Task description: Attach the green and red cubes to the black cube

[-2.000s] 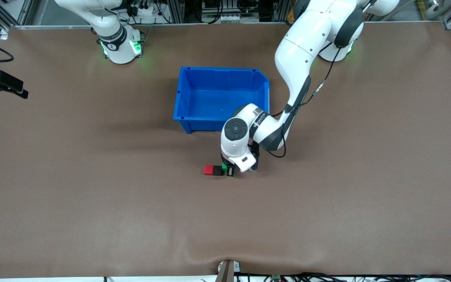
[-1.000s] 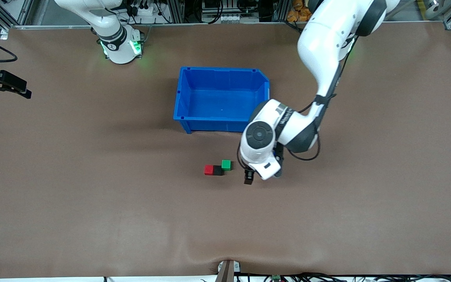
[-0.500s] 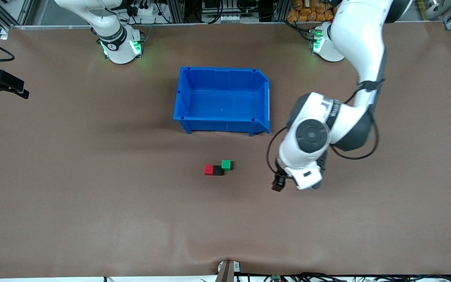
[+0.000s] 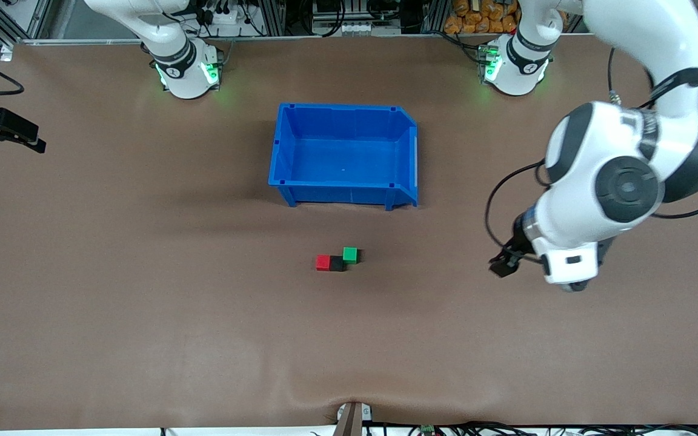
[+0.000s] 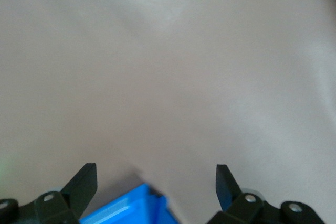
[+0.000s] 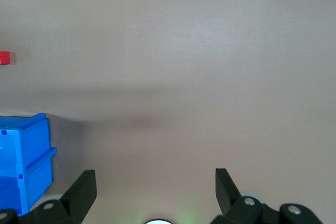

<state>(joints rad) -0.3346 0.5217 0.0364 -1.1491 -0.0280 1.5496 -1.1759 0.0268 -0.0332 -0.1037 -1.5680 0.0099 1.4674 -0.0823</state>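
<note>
Presently: red cube (image 4: 323, 262), black cube (image 4: 337, 263), green cube (image 4: 350, 255) — small, rigid, likely light; grip on flat sides. Left gripper (image 4: 505, 264) released, well apart; right gripper (image 6: 152, 192) released, waiting.

- The blue bin (image 5: 131, 205) is only a blurred corner in the left wrist view, cut off at the picture's edge between the left gripper's (image 5: 156, 184) spread fingertips.
- The right wrist view cuts the bin down to one end wall, and the red cube (image 6: 4, 57) near it is sliced by the frame edge.
- Beside the red cube, the black cube (image 4: 337, 263) is too dark and small to show whether it touches the green cube (image 4: 350, 254).
- The right gripper (image 4: 3, 132) is partly cut by the front view's edge.
</note>
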